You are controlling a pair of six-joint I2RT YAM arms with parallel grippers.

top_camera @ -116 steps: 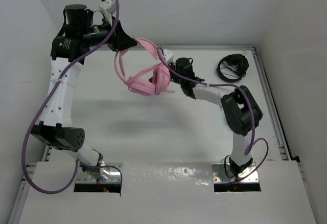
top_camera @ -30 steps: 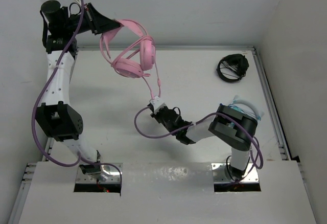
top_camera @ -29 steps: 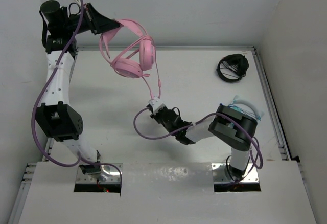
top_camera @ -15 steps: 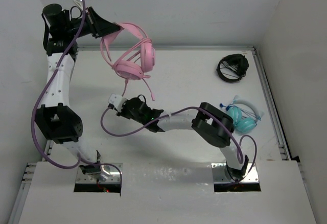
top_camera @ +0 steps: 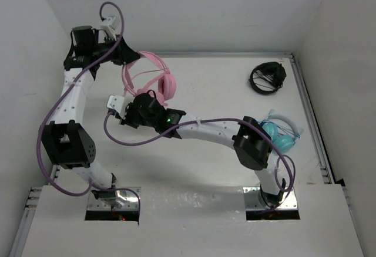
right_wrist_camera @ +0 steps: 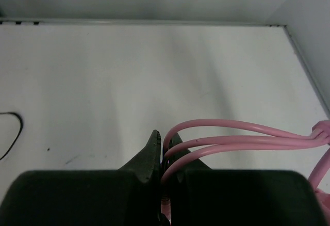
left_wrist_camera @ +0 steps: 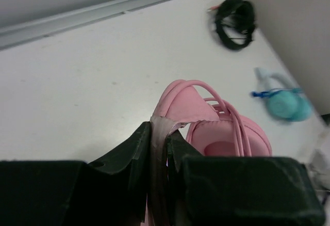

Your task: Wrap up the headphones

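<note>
Right wrist view: right gripper (right_wrist_camera: 161, 151) clamped on looped cable (right_wrist_camera: 232, 135) strands; winding appears in hand. Farther, left gripper (left_wrist_camera: 159, 133) clamps the headband (left_wrist_camera: 180, 99), holding the headphones (top_camera: 154, 82) near the table's (top_camera: 229, 87) far-left corner. Next: probably another turn, under light tension.

White tabletop (top_camera: 205, 84), plain white walls (top_camera: 235, 10), metal rail (top_camera: 309, 116) along edges

headphones (top_camera: 154, 83): pink, over-ear, round padded cups, hanging above the table (top_camera: 235, 75), far left
headband (left_wrist_camera: 186, 98): thin, pinched in the left tool (left_wrist_camera: 159, 133), cups below it
cable (right_wrist_camera: 242, 135): thin, pink, three strands bunched in the right tool (right_wrist_camera: 164, 154)
</note>
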